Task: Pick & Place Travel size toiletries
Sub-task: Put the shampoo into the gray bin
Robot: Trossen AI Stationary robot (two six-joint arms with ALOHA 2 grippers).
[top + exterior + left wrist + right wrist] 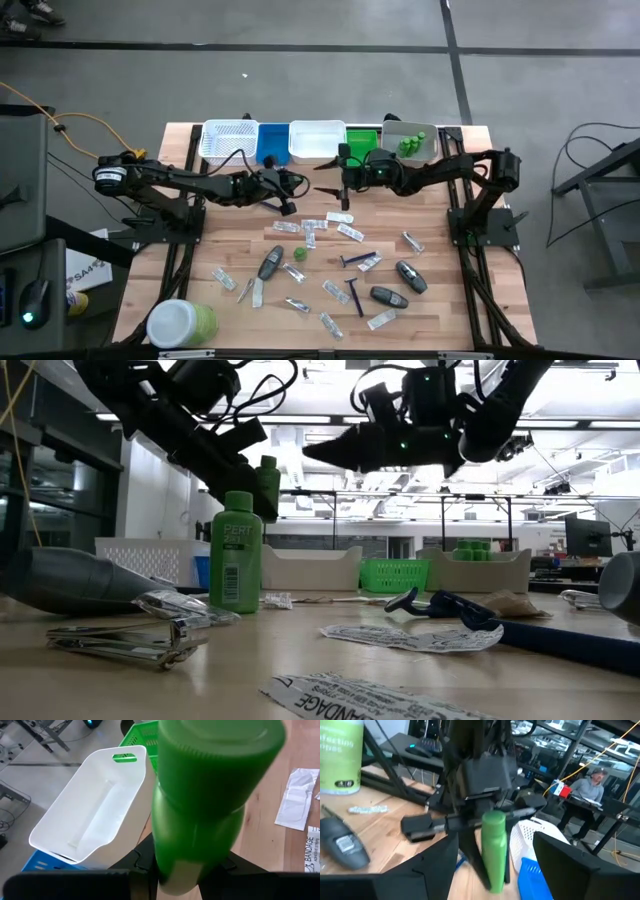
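Observation:
My left gripper [287, 195] hovers over the far middle of the table, shut on a small green bottle [200, 805], also seen in the right wrist view [494, 850]. My right gripper [315, 455] faces it from the right, level and open. Its fingers [435, 870] stand wide apart, clear of the bottle. Another green bottle [235, 550] stands upright on its base on the table. Flat sachets [350, 232], dark grey oval pieces [410, 277] and blue razors [357, 295] lie scattered on the wood. My left gripper pinches the green bottle's lower body [175, 870] between its two fingers. They come from the table's left, slanting a little downward. The bottle stands above the fingers with its cap end [220, 740] up, lifted clear of the table.
Along the far edge stand a white perforated tray [228, 140], a blue one [272, 142], a white one [317, 140], a green basket [362, 135] and a grey tray [392, 133] holding green bottles. A big green jar with a white lid [180, 322] stands near left. A person sits beyond the table.

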